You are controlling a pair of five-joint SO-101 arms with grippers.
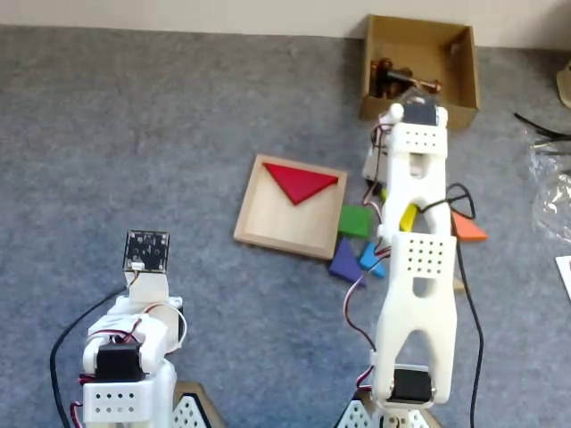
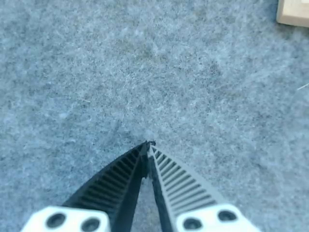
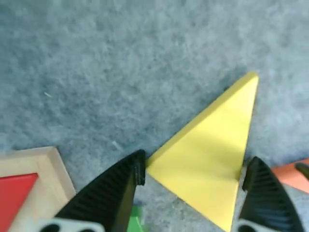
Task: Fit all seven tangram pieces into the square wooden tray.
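The square wooden tray lies mid-table with a red triangle in its far part. A green square, a purple piece and a blue piece sit just right of it, and an orange piece lies farther right. My right gripper is open, with its fingers on either side of a yellow triangle flat on the carpet. The tray corner is beside it. My left gripper is shut on nothing, above bare carpet at front left.
A cardboard box with small items stands at the back right, behind the right arm. Cables and clear plastic lie at the right edge. One tray corner shows in the left wrist view. Grey carpet covers the table.
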